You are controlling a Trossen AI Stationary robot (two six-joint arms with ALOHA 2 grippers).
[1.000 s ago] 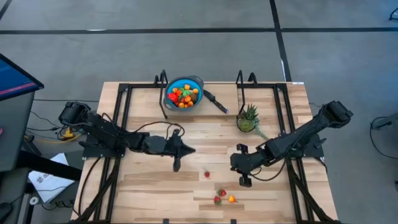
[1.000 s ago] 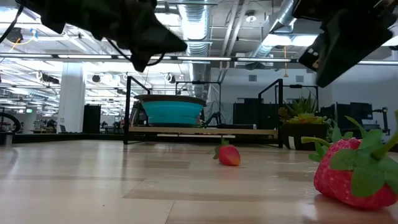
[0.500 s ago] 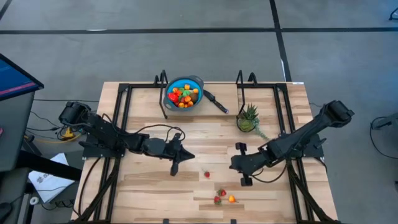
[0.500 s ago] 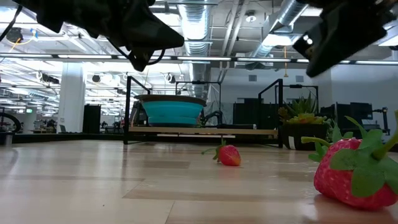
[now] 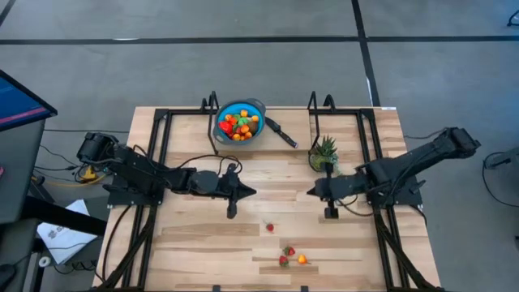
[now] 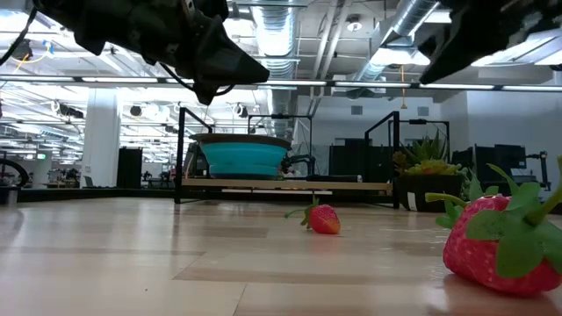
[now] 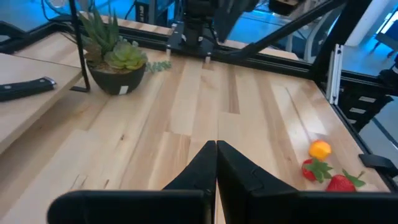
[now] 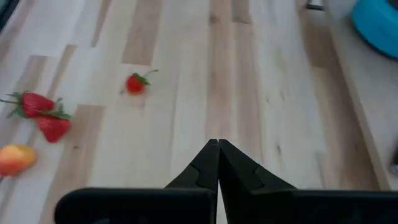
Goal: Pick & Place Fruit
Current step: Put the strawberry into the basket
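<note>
Overhead and bench-level views of a pale wooden plank bench [image 5: 195,235] with a black frame. Landmark: the round blue bowl [image 5: 240,121] at the far edge, already piled with small toy fruits [image 5: 238,125] in red, orange and green.

Four fruits remain loose on the bench, all well toward the near edge from the bowl: a lone small red toy strawberry [image 5: 270,228], and beyond it a cluster of two more red strawberries [image 5: 286,255] touching or nearly touching, with a small orange piece [image 5: 302,259] just beside them.

The left end effector [image 5: 231,212] hangs above the bench, nearward of the bowl, fingers pressed fully together and holding nothing. The right end effector [image 5: 330,213] hangs nearward of the small potted spiky green plant [image 5: 323,154], to the bowl's right, likewise fully closed and empty.

Handling, as judged: the fruits look light, hard, smooth plastic, so they are likely to skid or roll if nudged off-centre. The strawberry's green leafy cap [image 6: 303,211] appears thin; a grasp across the widest part of the red body seems safer. The clustered pair may need approaching from the outer side.
</note>
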